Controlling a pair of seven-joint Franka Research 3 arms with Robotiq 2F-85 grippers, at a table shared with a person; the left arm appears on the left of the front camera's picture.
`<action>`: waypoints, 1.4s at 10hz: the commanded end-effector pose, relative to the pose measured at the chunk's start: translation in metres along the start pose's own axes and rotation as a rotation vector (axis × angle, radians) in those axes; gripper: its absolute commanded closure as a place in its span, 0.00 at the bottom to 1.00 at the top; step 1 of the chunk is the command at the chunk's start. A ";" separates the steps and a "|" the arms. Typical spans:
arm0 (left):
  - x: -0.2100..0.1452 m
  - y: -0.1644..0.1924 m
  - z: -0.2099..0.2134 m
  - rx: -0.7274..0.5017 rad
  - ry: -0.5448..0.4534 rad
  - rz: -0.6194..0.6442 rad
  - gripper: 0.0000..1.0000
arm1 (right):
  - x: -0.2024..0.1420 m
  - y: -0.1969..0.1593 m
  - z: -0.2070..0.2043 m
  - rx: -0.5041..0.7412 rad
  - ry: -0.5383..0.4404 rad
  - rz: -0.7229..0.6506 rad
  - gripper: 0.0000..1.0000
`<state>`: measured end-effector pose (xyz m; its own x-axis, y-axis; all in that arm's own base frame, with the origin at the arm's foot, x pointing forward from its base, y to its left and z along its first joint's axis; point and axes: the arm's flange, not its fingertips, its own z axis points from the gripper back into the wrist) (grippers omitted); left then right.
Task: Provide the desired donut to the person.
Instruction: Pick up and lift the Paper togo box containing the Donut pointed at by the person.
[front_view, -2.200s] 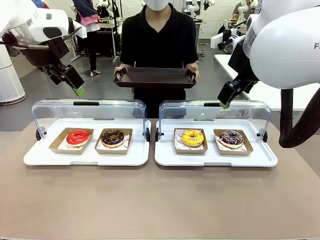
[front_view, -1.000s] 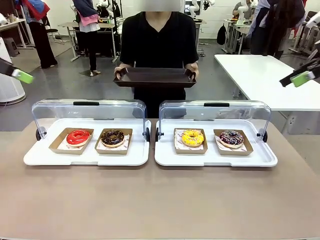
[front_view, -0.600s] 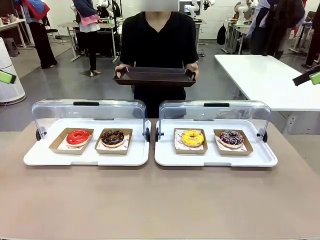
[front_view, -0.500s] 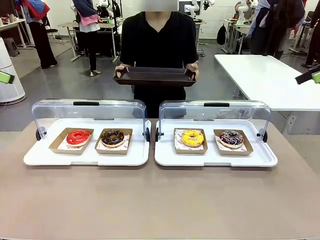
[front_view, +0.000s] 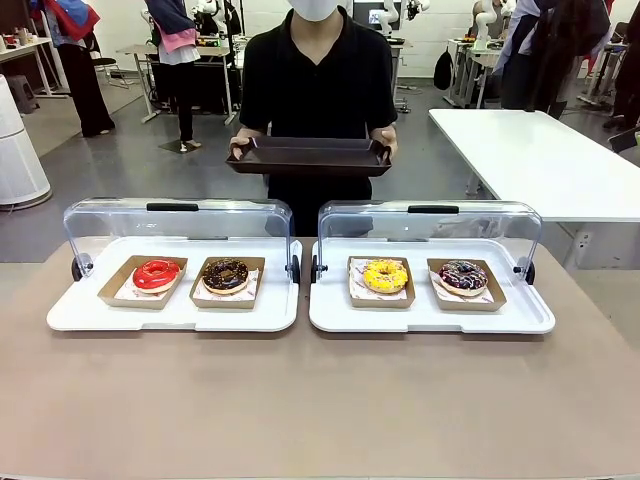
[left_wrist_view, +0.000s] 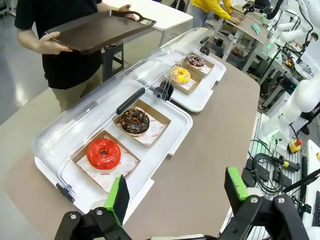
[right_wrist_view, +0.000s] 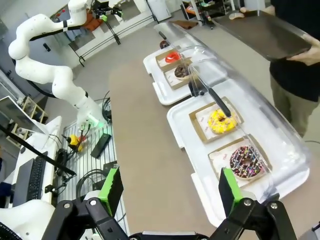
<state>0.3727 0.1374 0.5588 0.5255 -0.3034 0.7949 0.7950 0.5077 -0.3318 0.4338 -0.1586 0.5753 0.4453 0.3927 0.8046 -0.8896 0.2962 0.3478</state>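
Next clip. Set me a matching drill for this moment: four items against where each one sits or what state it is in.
Column 1
1. red donut
2. yellow donut
3. brown tray
4. left tool

Column 2
A. held in both hands by the person
B. open, holding nothing
C. in the right display case
D. in the left display case

Pairs: 1-D, 2-C, 3-A, 4-B
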 end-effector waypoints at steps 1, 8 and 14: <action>-0.003 -0.005 -0.003 -0.008 -0.003 -0.022 0.00 | -0.005 0.006 -0.008 -0.027 -0.001 -0.010 0.00; 0.000 -0.002 0.000 -0.001 0.001 -0.002 0.00 | -0.002 0.000 -0.002 -0.007 0.001 -0.003 0.00; 0.000 -0.002 0.000 -0.001 0.001 -0.002 0.00 | -0.002 0.000 -0.002 -0.007 0.001 -0.003 0.00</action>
<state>0.3708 0.1362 0.5590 0.5295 -0.3094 0.7898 0.7936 0.5096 -0.3324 0.4321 -0.1578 0.5729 0.4502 0.3942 0.8012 -0.8862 0.3074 0.3467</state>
